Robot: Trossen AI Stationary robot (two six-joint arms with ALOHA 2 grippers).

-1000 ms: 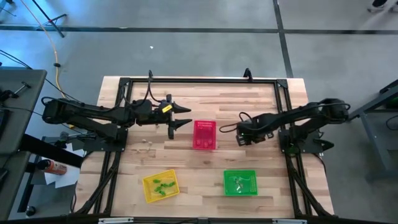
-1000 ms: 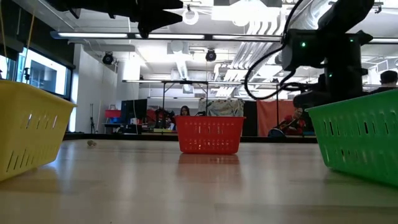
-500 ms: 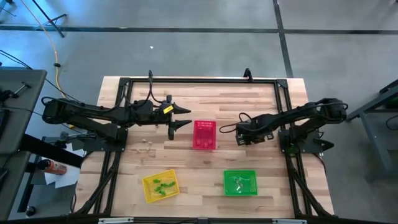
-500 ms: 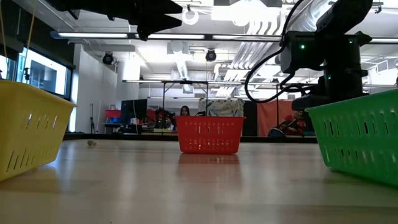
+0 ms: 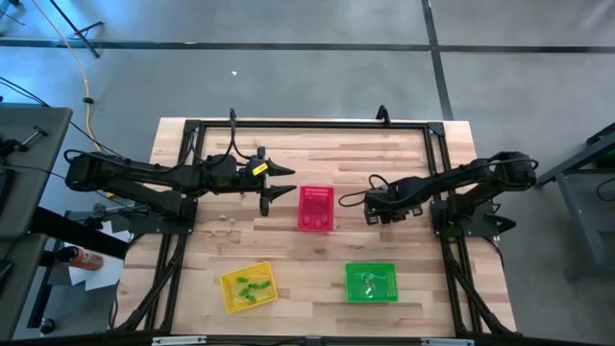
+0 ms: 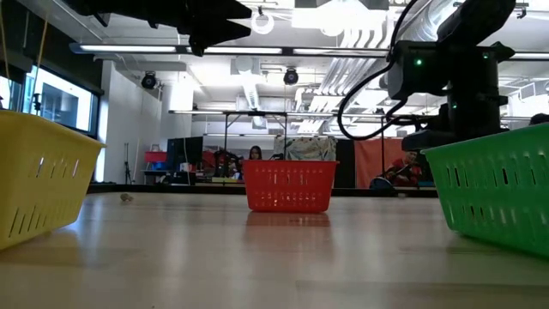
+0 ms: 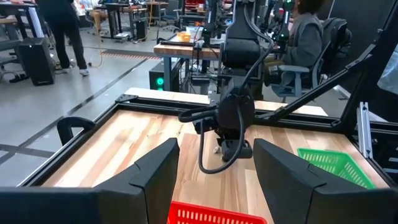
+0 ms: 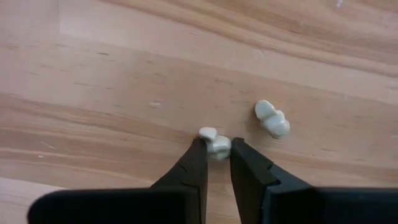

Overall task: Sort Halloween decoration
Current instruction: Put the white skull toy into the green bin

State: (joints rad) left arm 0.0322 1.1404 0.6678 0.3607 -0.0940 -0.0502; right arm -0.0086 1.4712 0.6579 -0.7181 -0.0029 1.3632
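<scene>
Baskets: we count three, red basket (image 5: 316,209), yellow basket (image 5: 248,287), green basket (image 5: 371,282).
Right gripper (image 8: 216,151): pinching one pale trinket (image 8: 213,142) on the table (image 5: 288,250); a second trinket (image 8: 272,119) lies near.
Left gripper (image 5: 281,180): fingers spread, empty, beside the red basket.

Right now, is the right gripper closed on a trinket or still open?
Shut on it: the right gripper has both fingertips against a pale trinket on the table.

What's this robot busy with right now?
It is sorting tiny trinkets into baskets. The right gripper is down at the table, its fingers closed on a pale trinket, with another pale trinket lying beside it. The left gripper hovers open near the red basket.
</scene>
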